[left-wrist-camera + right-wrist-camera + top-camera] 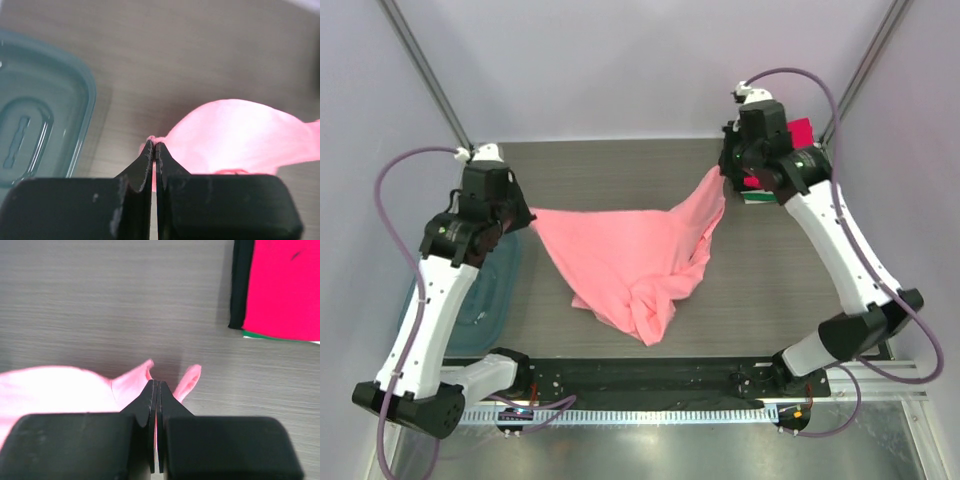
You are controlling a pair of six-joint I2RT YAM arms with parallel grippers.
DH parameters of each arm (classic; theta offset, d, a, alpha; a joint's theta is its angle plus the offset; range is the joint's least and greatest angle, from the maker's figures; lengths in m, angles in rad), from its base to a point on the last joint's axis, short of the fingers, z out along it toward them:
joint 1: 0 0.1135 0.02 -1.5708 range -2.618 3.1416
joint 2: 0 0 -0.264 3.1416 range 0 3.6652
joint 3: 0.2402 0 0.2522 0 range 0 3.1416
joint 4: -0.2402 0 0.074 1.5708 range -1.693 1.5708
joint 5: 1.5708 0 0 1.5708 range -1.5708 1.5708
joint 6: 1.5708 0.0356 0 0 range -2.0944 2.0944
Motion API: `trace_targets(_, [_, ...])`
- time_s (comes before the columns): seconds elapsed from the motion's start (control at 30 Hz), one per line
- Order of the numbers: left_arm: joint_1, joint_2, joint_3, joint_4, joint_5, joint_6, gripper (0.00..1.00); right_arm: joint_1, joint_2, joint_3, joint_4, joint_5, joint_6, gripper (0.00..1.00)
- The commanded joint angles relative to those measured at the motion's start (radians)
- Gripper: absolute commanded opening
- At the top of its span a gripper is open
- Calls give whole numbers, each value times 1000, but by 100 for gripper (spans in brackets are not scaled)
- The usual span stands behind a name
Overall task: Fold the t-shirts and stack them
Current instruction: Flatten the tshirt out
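Table [770, 300] is carrying everything, with the folded stack [800, 132] (magenta-red on top, black and green edges showing beneath) sitting at its far right; all positions below are being referred to that stack. Salmon-pink t-shirt [620, 255] is hanging left of the stack, its upper edge pulled taut between both arms and its lower part bunching on the table, nearer the arm bases than the stack is. Blue bin [485, 295] is lying well apart from the stack, beyond the shirt. Right gripper [725, 178] is holding just beside the stack, jaws pressed together on one shirt corner; left gripper [525, 218] is pinching the opposite corner, well apart from the stack. Held edge is running lengthwise from the left gripper toward the stack, slanting farther back at the stack end. Judgement: the right arm, being nearer the stack, is likely governing where the shirt gets spread flat for folding.
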Motion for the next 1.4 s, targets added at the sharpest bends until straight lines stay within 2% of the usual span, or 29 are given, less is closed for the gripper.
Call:
trace_targets(0.0, [6,-43,142,-40,3,-21,0,-5,-116,75,-50,9,-32,1])
trace_targets(0.4, [4,-180,521,-40,127,-25,0,-4,-447,207,-76,-58,-66,1])
trace_targets(0.63, [4,-230,697,-40,197,-27,0,-4,-558,371,-122,-138,-95,1])
trace_targets(0.77, [6,-260,742,-16,213,-24,0,-4,-599,444,-124,-170,-115,1])
trace_targets(0.93, [6,-240,731,-8,170,-27,0,4,-570,461,-110,-81,-143,1])
trace_targets(1.07, [6,-177,661,-22,81,-33,2,61,-428,400,-78,47,-186,1])
trace_targets(1.17, [4,-126,520,53,50,-5,2,61,-331,310,26,97,-215,1])
trace_targets(1.23, [4,-109,354,133,41,8,3,56,-265,249,80,142,-242,1])
trace_targets(1.3, [4,-68,267,236,17,16,4,-9,-144,218,151,114,-252,1])
trace_targets(1.37, [23,-18,168,302,-5,21,6,-74,-57,185,224,3,-233,1])
